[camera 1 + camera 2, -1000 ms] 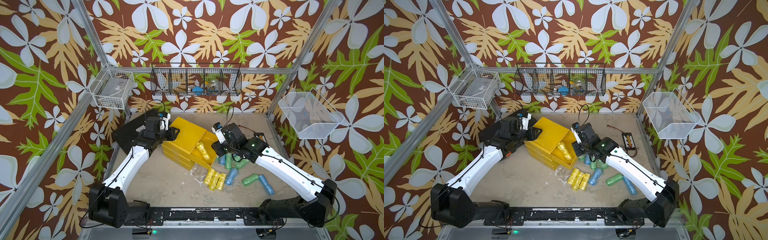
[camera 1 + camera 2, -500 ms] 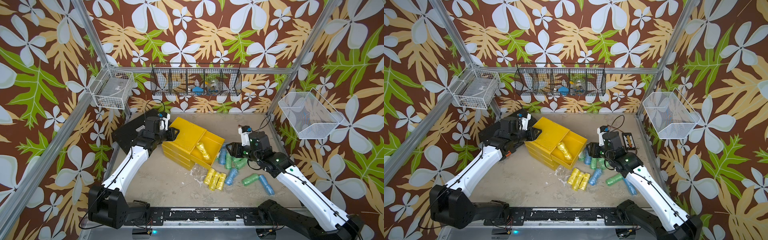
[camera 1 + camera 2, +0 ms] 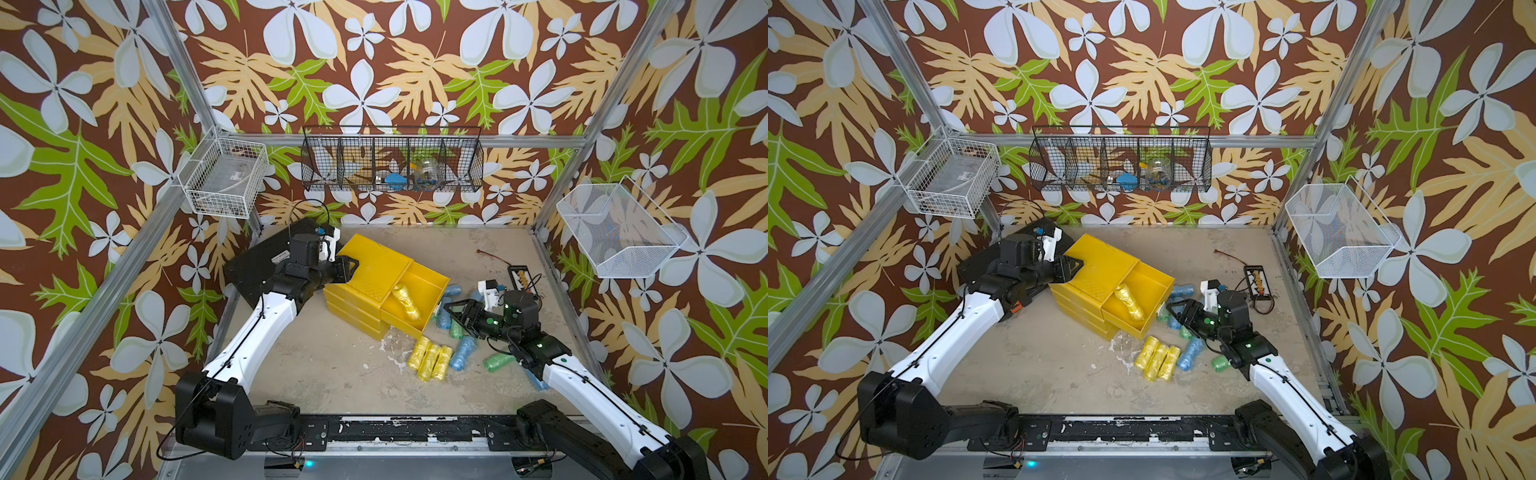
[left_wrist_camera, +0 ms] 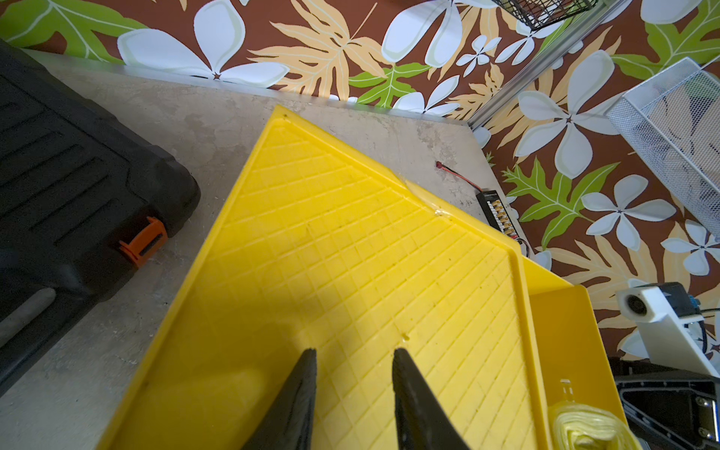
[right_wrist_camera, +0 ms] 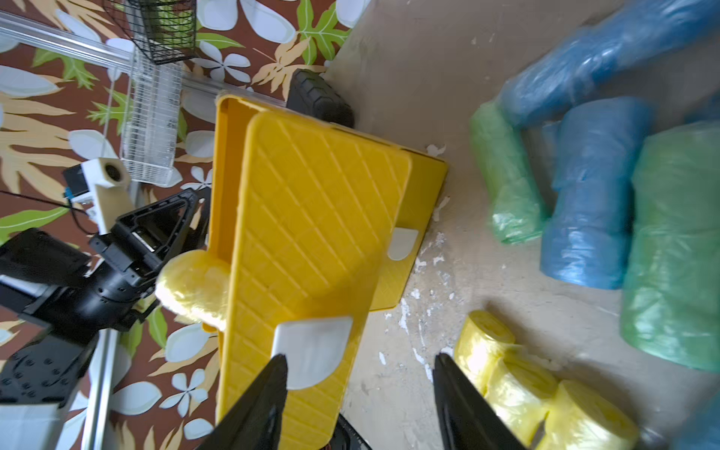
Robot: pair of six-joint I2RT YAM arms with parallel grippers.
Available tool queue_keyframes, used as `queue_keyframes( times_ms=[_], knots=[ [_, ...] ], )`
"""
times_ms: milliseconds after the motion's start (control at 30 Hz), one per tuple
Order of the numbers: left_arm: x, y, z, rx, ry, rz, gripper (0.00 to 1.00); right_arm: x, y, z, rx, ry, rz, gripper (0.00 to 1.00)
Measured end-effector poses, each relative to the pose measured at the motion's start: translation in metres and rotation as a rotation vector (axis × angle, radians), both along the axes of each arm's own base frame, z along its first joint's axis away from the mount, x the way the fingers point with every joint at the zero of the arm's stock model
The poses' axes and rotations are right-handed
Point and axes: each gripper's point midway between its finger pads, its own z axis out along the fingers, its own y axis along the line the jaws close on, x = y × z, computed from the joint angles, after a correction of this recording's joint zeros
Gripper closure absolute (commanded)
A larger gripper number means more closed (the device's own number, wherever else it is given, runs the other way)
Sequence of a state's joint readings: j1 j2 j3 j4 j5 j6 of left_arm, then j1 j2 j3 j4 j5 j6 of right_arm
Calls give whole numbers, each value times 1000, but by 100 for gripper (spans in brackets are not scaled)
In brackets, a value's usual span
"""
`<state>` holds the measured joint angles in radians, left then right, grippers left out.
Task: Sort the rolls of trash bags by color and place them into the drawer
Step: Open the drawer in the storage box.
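Left end effector part open, empty, pressed on the top of the yellow drawer chest beside the black tool case. Top drawer pulled out, one yellow roll inside. Right end effector part open, empty, over green and blue rolls; three yellow rolls on the tabletop.

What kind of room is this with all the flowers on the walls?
Probably a robot test booth, not a real room. Two robot arms are bolted to a rail at a small table, metal posts frame flowery wallpaper, and wire baskets hang on the walls.
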<state>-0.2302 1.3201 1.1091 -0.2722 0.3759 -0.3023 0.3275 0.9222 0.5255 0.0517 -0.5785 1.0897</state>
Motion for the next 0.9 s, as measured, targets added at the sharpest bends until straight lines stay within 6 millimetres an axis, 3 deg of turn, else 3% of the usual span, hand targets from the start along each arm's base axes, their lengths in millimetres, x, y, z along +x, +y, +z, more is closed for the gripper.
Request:
queue_keyframes(
  times_ms=[200, 400, 767, 833, 900],
  knots=[
    [0, 0, 0, 0, 1, 0, 64, -6, -1, 9, 114, -14, -8, 34],
    [0, 0, -1, 0, 0, 0, 64, 2, 2, 34, 119, -80, 9, 30],
    [1, -1, -1, -2, -2, -2, 64, 10, 8, 27, 108, -48, 34, 15],
    [1, -1, -1, -2, -2, -2, 64, 12, 10, 23, 108, -37, 40, 1],
    [1, -1, -1, -2, -2, -2, 64, 15, 12, 17, 109, -21, 45, 0]
  ],
)
